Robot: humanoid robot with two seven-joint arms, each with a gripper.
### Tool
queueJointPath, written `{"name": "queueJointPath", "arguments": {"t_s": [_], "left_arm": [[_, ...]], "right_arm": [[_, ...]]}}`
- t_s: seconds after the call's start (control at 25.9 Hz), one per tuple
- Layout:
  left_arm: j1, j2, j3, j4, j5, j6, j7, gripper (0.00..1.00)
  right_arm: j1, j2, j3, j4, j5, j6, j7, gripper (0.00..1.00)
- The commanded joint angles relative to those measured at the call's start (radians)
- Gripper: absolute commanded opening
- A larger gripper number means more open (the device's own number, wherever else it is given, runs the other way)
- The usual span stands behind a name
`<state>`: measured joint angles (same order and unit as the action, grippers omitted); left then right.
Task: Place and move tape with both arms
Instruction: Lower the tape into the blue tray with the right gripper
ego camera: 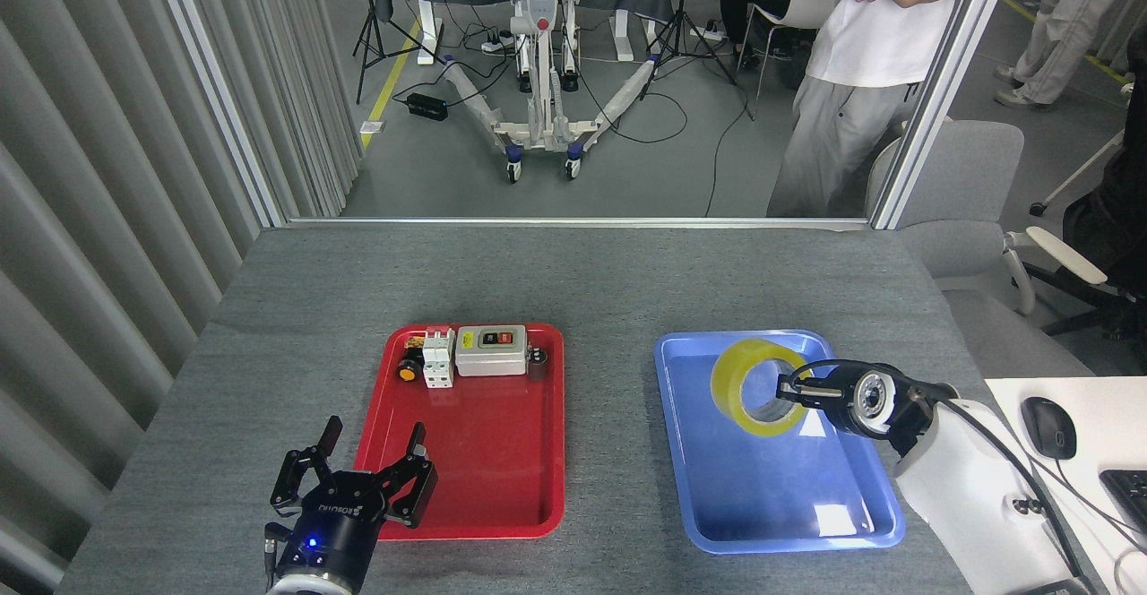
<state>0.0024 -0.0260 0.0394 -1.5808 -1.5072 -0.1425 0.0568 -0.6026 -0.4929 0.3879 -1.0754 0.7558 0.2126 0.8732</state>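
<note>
The tape, a translucent yellow roll, is held tilted above the far part of the blue tray, its open core facing toward the right gripper. That gripper reaches in from the right on a white arm; its dark fingers close on the roll's right-hand rim, one inside the core.

The left gripper stands low at the near left, just beside the near left corner of the red tray. Its fingers are spread wide with nothing between them, and a blue light shows on its black body.

The red tray carries, along its far edge, a grey switch box with a red and a black button, white breakers, a small yellow-capped part and a dark cylinder. The rest of it is bare.

Both trays lie side by side, apart, on a counter covered in grey felt-like cloth. A white desk corner with a black mouse adjoins at the right.

Grey ribbed panels line the left. Beyond a metal-framed opening is a grey floor with a wheeled white stand, tripods, trailing cables and a yellow floor line. A person in a white shirt stands with arms crossed; a grey office chair is at the right.
</note>
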Motion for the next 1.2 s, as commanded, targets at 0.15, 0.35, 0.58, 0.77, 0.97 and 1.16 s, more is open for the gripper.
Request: {"name": "queueJointPath", "arguments": {"t_s": [0.15, 0.35, 0.58, 0.77, 0.97, 1.16], "left_arm": [[0.01, 0.001, -0.001, -0.001, 0.005, 0.004, 0.001, 0.99], [0.01, 0.001, 0.001, -0.018, 0.008, 0.001, -0.002, 0.99], [0.01, 0.0, 0.001, -0.033, 0.013, 0.0, -0.003, 0.99], [0.013, -0.002, -0.001, -0.041, 0.013, -0.002, -0.003, 0.99], [0.025, -0.005, -0.001, -0.041, 0.013, 0.006, -0.005, 0.99], [0.024, -0.014, -0.003, -0.041, 0.015, 0.006, -0.005, 0.99]], "right_arm": [[-0.011, -0.019, 0.069, 0.017, -0.003, 0.082, 0.096, 0.22], [-0.019, -0.009, 0.071, 0.086, 0.008, 0.099, 0.09, 0.22], [-0.023, -0.006, 0.071, 0.1, 0.014, 0.103, 0.081, 0.22], [-0.023, 0.023, 0.069, 0.144, 0.04, 0.1, 0.059, 0.26], [-0.023, 0.039, 0.069, 0.172, 0.06, 0.096, 0.043, 0.26], [-0.023, 0.042, 0.06, 0.172, 0.06, 0.091, 0.012, 0.31]]}}
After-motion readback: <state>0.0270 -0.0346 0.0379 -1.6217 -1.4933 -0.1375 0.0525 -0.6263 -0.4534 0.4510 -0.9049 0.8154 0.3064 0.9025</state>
